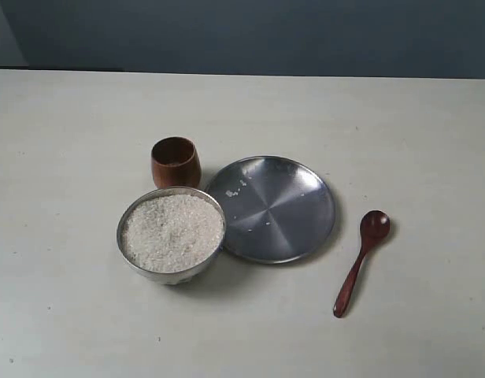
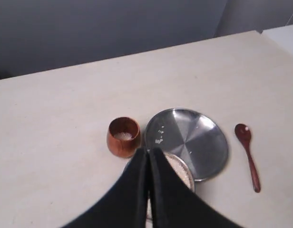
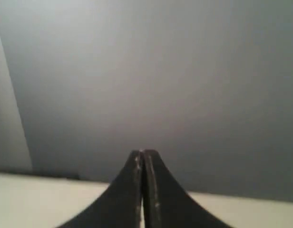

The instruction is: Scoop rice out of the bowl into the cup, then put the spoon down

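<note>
On the bench (image 1: 69, 142), right of the plate (image 1: 290, 213) in the exterior view and just clear of its rim, lies the spoon (image 1: 362, 262). It rests flat with its hollow up. Its long axis runs from the small oval head at the far end down to the handle tip at the near end, slanting a little leftward. It is slim, dark reddish-brown wood, with a straight handle that tapers. The left wrist view shows a pale speck on its head.

The bowl (image 1: 168, 276) sits left of the plate, heaped with rice (image 1: 172, 232). The cup (image 1: 175, 163) stands just behind the bowl with a little rice inside. A few grains dot the plate.

My left pincer (image 2: 149, 151) is closed on nothing. My right pincer (image 3: 142, 153) is likewise closed and empty, facing a grey wall.
</note>
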